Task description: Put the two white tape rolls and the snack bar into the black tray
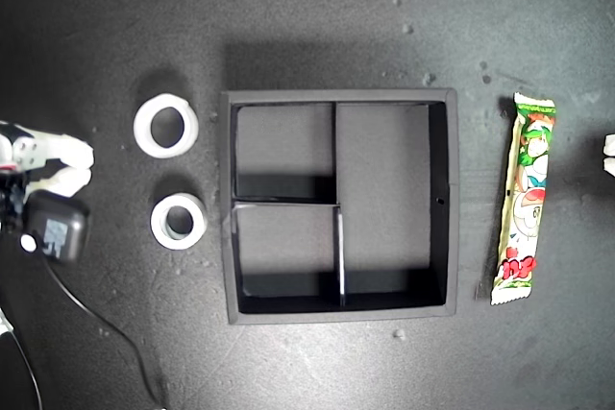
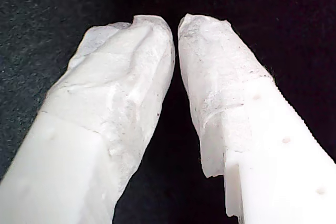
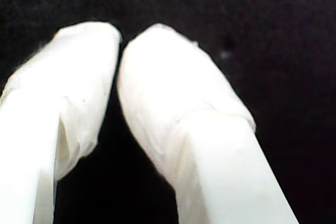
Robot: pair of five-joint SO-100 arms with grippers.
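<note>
Two white tape rolls lie on the dark mat, one farther back than the other, both on the exterior view's left of the black tray. All the tray's compartments are empty. The snack bar, green, white and red, lies lengthwise on the exterior view's right of the tray. An arm's white fingers sit at the exterior view's left edge, beside the rolls and apart from them. My first gripper and my second gripper are both shut with nothing held, over bare mat.
A black box with a cable sits by the arm at the exterior view's left. A white piece of another arm shows at the exterior view's right edge. Small white specks dot the mat.
</note>
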